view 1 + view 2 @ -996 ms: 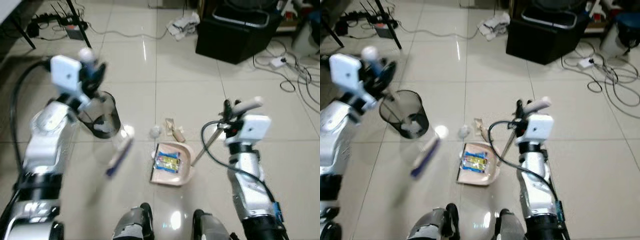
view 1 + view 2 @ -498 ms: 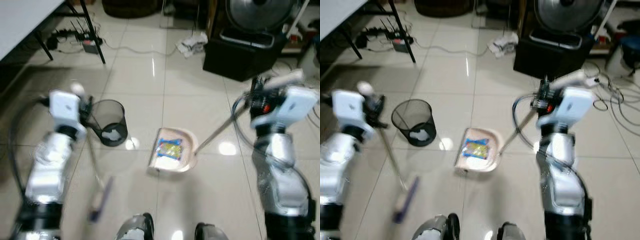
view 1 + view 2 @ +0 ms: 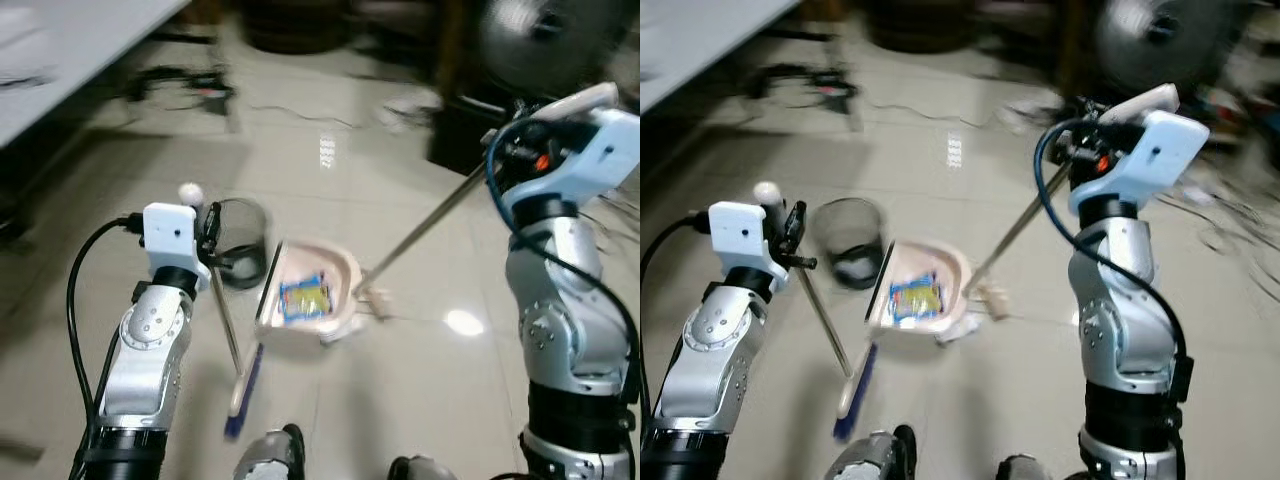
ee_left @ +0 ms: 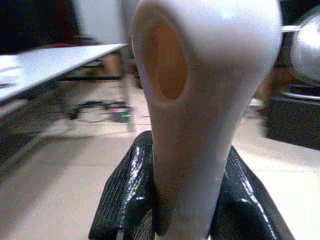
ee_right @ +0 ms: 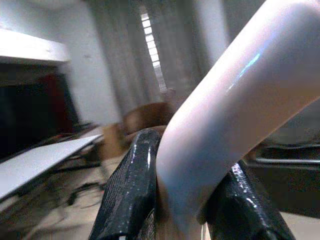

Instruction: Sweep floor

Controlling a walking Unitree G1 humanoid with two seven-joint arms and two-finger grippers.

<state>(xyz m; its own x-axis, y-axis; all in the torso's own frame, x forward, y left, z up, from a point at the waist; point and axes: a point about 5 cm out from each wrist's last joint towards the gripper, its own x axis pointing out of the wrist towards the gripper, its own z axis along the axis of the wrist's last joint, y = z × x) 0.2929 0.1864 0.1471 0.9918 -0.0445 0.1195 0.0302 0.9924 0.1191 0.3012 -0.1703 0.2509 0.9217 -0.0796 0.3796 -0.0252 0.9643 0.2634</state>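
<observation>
Pale glossy floor tiles [image 3: 420, 380] spread out under the robot, with a white table edge [image 3: 70, 50] far off beyond the dustpan and a dark cabinet [image 3: 470, 110] and cables blurred in the background. At the middle the pink dustpan [image 3: 305, 300] is held off the floor, tipped up, with a yellow and blue wrapper [image 3: 303, 298] lying in it. Its long metal handle [image 3: 430, 225] slants up from the dustpan to the right gripper [image 5: 180, 200], whose black fingers [image 5: 127, 190] are clamped on the pale grip at the handle's top. Just behind the dustpan sits a black mesh wastebasket [image 3: 240, 255]. Beside the dustpan, on the wastebasket's side, the broom [image 3: 232, 360] leans, its blue bristle head on the tiles near the robot's feet. The left gripper [image 4: 187, 200] squeezes the broom's white top end between its fingers [image 4: 125, 195].
</observation>
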